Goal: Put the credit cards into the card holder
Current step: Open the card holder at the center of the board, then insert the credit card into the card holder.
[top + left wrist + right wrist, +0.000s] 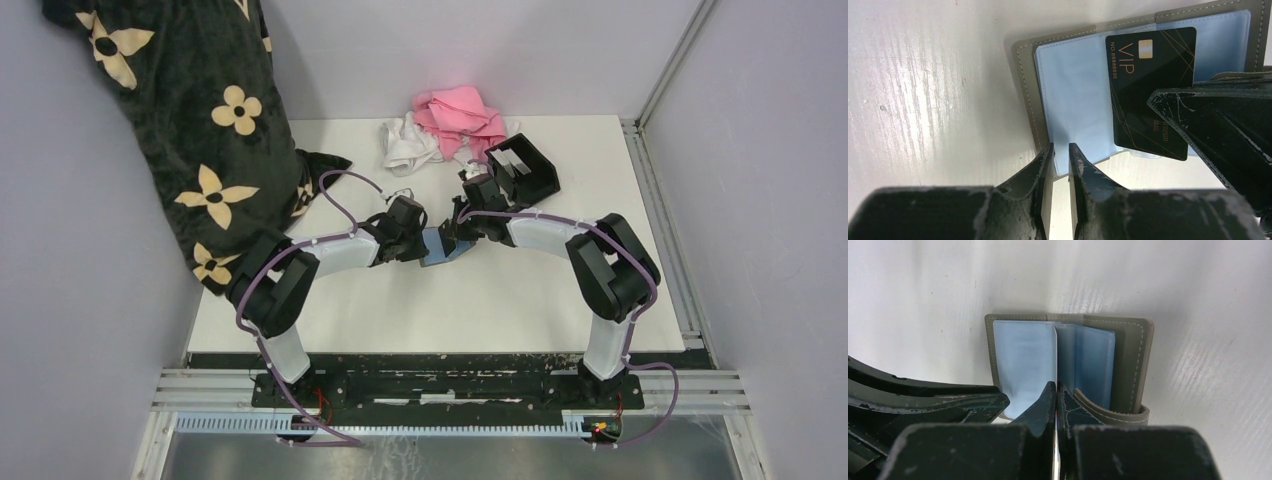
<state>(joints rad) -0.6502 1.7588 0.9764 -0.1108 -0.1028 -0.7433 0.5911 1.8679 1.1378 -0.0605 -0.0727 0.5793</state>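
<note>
Holds the credit card [1143, 70] pinched in the closed right claw [1056, 387] over the card holder [1024, 85], open on the desk [923, 100], to slot it in; seemingly braces its corner with the barely parted left claw [1060, 150], grip unclear.

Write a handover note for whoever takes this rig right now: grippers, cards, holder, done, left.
Left gripper: jaws a narrow gap apart at the edge of the open grey folding wallet with light blue sleeves; grip unclear.
Right gripper: shut on the black gold-lettered VIP card, over the wallet.
Small black open-topped plastic box: back right, beside the right gripper; white card-like pieces inside.
Done: no card seen delivered. Left: slot this card into the wallet.
</note>
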